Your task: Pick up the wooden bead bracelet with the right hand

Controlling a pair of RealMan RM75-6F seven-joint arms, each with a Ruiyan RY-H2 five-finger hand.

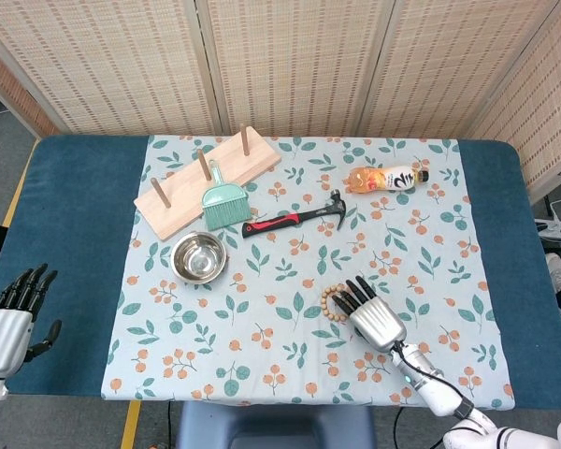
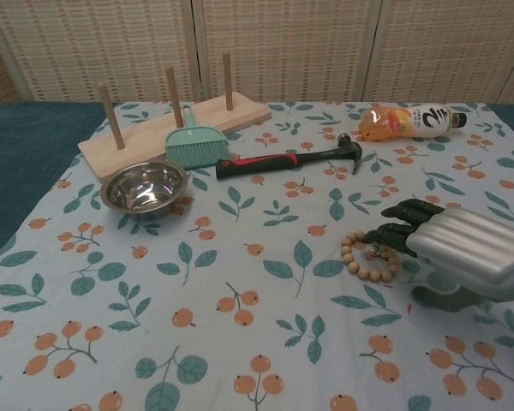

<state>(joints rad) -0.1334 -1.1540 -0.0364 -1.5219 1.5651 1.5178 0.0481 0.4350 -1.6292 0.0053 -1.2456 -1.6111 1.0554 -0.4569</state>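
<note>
The right hand (image 1: 372, 313) hangs low near the cloth's (image 1: 262, 346) front edge, fingers (image 2: 397, 229) spread and curving down over the right side of the bracelet (image 2: 365, 255); it grasps nothing. The bracelet lies flat on the cloth, right of centre. The left hand (image 1: 9, 316) sits released, fingers apart, over the table's (image 1: 75, 234) front-left corner.
</note>
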